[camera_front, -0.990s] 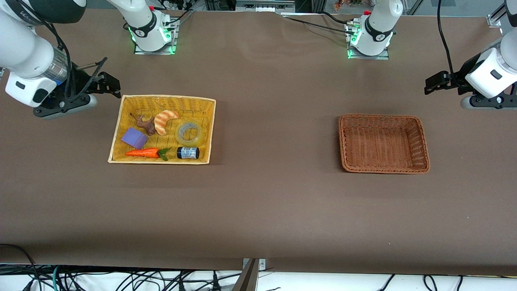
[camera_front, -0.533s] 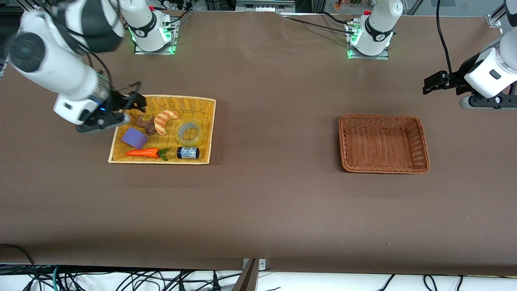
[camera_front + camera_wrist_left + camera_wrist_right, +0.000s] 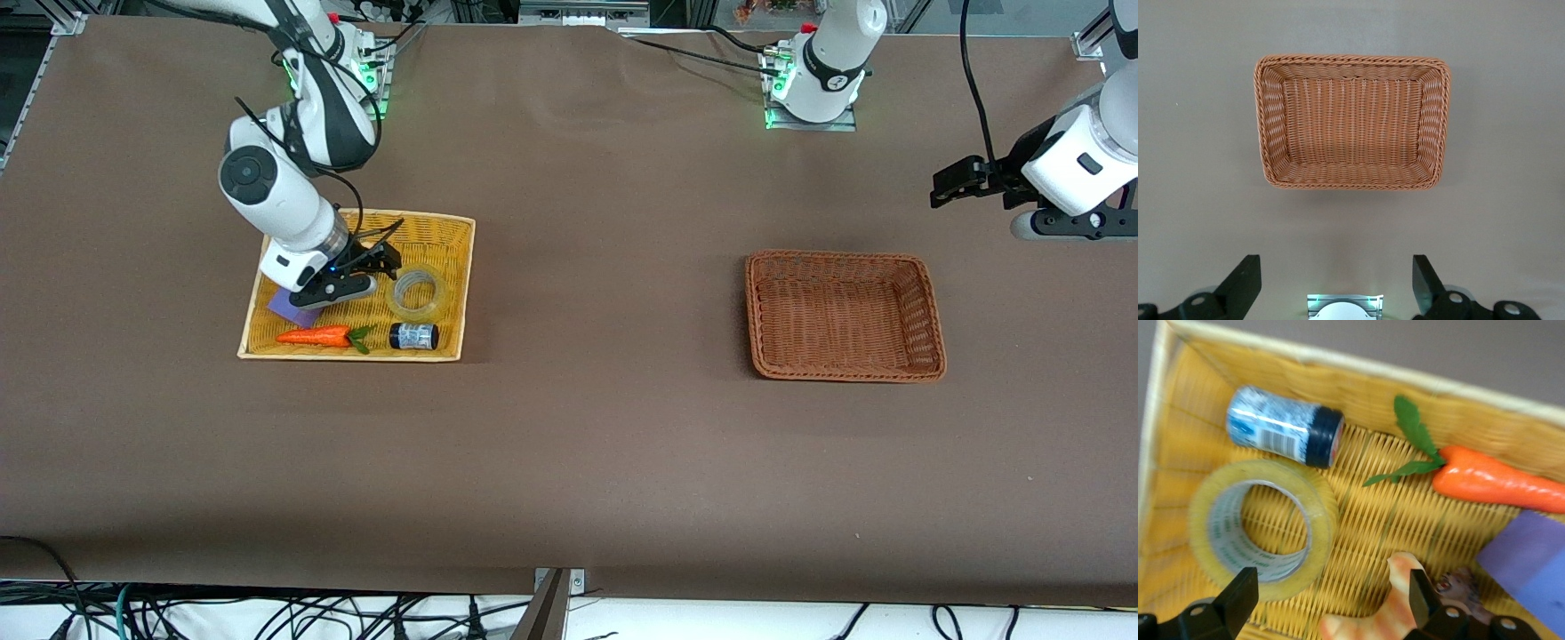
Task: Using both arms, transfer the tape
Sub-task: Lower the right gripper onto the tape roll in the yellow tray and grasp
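While brown cloth covers the table (image 3: 587, 444), both arms' jaws gape, holding nothing.

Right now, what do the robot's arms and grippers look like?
Both arms are white tubes with dark grey joints, on bases glowing green. Black cables run along them. The right gripper and left gripper are black, each with two fingers.

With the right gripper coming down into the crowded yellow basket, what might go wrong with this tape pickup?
1. The right gripper, open over the yellow wicker basket, could clip the striped croissant-shaped toy beside the yellowish translucent tape roll.
2. The tape lies flat on the weave, so a finger may catch the wicker or slide off its rim.
3. The small dark jar with the blue-white label lies close by and might get knocked.
The left gripper waits open near the brown wicker basket.
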You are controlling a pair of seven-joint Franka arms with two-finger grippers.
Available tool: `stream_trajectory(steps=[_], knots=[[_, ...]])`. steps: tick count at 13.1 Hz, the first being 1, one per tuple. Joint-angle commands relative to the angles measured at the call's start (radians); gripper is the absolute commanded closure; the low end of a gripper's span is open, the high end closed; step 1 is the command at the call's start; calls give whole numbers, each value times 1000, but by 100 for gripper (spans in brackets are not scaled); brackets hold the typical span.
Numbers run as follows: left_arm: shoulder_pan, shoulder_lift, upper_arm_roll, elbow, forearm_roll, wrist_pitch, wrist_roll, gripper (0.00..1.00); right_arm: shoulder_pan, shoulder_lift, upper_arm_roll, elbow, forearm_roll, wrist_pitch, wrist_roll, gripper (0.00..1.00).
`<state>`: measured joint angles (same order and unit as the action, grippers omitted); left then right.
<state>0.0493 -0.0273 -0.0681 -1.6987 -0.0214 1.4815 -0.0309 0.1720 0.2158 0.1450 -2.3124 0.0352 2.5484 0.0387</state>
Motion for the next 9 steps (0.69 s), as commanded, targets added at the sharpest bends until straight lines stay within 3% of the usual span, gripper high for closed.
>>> stream_trajectory(steps=[1, 2, 3, 4, 7, 8, 9], knots=[[-2, 0, 4, 2, -32, 6, 8, 0, -2, 75, 8, 2, 5, 99, 12, 1], [0, 0, 5, 2, -32, 8, 8, 0, 0, 92, 8, 2, 6, 124, 12, 2], [0, 0, 4, 2, -34, 6, 8, 0, 4, 96, 8, 4, 9, 125, 12, 12], [-2, 0, 4, 2, -32, 6, 8, 0, 10, 96, 8, 4, 12, 124, 15, 27], [-2, 0, 4, 2, -32, 6, 8, 0, 26, 96, 8, 4, 9, 118, 66, 88], [-2, 0, 4, 2, -32, 6, 6, 0, 29, 94, 8, 5, 8, 116, 88, 100], [-3, 0, 4, 2, -32, 6, 6, 0, 29, 89, 8, 10, 6, 112, 99, 100]])
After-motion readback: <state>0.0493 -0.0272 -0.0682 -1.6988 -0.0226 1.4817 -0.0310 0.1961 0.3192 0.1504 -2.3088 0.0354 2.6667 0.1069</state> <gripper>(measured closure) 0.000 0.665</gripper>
